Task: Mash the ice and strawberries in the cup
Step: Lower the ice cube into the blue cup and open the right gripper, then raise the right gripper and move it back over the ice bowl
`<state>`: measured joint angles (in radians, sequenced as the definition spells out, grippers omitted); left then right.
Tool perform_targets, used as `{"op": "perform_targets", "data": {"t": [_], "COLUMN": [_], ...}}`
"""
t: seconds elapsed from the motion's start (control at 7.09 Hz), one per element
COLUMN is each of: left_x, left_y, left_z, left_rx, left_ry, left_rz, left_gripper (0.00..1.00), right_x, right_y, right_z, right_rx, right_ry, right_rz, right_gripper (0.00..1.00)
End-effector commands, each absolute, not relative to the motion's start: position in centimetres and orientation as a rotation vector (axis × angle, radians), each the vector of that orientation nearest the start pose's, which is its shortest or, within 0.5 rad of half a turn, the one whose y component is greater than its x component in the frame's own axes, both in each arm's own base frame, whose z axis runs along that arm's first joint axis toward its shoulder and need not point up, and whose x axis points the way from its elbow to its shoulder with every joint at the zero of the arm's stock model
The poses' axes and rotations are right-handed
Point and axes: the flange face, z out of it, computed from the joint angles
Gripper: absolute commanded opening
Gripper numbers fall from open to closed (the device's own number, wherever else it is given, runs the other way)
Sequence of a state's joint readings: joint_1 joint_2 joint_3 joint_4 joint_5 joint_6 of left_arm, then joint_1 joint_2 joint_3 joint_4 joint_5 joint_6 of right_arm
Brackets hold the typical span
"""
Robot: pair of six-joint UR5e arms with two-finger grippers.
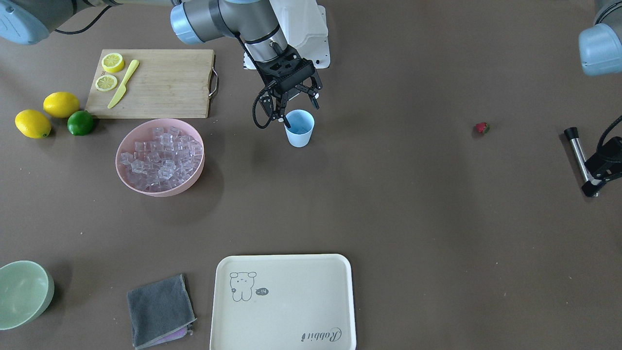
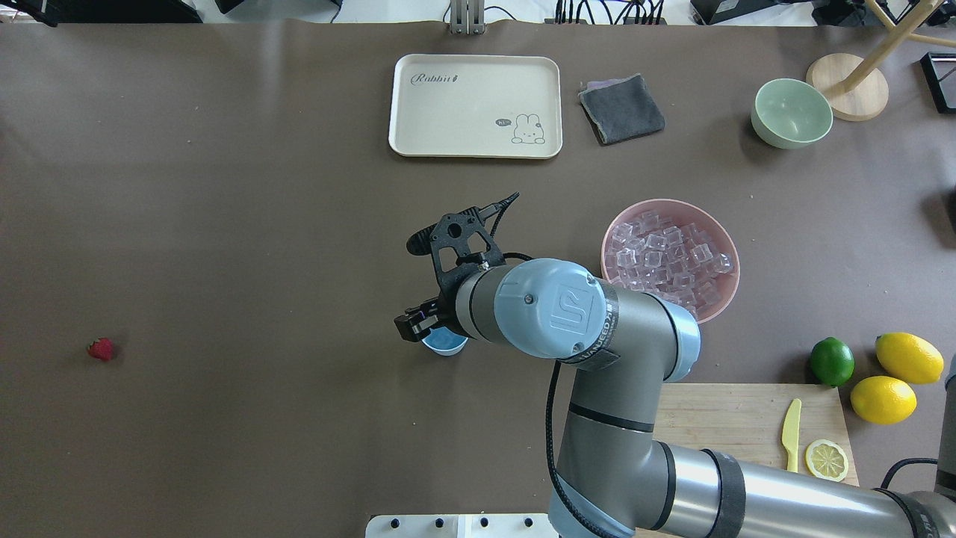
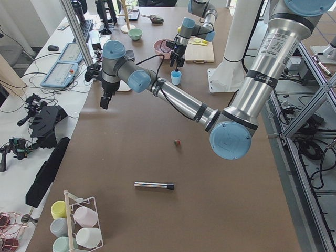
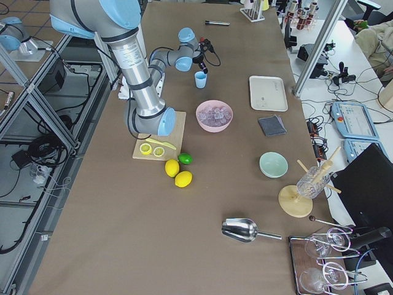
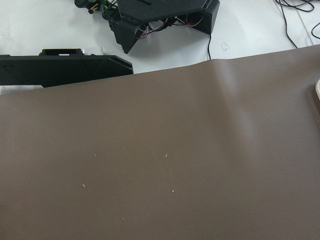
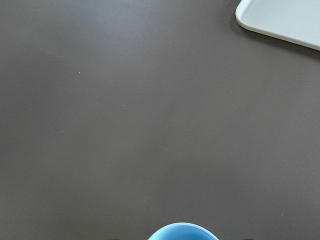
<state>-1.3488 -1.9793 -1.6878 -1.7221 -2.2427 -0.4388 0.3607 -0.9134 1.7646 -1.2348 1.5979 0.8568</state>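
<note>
Your right gripper hangs spread over the cup, with both fingers above the rim. The cup stands upright on the table near the pink bowl, which holds the ice. The strawberry lies alone, well apart from the cup, and the left gripper, up above the table, is spread.
</note>
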Motion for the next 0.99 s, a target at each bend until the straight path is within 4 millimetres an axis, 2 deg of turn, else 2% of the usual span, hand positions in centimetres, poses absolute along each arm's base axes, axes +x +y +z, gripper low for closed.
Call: {"op": "perform_targets", "data": {"t": [0.0,0.28,0.56,0.7,0.85], "left_x": [7.0,7.1,7.0,7.0,7.0], "left_y": [-63.7,-64.0,-63.9,-63.7,-63.7], "left_z": [35.8,35.3,35.0,34.8,34.9], "left_rx": [0.4,0.407,0.414,0.418,0.416], "left_ry": [0.817,0.818,0.821,0.822,0.82], "left_rz": [0.026,0.031,0.035,0.036,0.035], "left_gripper": [0.98,0.98,0.98,0.98,0.98], "right_x": [-53.6,-49.0,-43.0,-40.0,-37.8], "right_y": [-37.7,-41.4,-44.4,-46.2,-46.8], "right_z": [14.3,15.0,18.1,18.7,19.6], "right_rx": [0.59,0.54,0.498,0.461,0.423], "right_ry": [-1.056,-1.084,-1.078,-1.06,-1.001], "right_rz": [-0.31,-0.299,-0.258,-0.217,-0.176], "right_gripper": [1.0,1.0,1.0,1.0,1.0]}}
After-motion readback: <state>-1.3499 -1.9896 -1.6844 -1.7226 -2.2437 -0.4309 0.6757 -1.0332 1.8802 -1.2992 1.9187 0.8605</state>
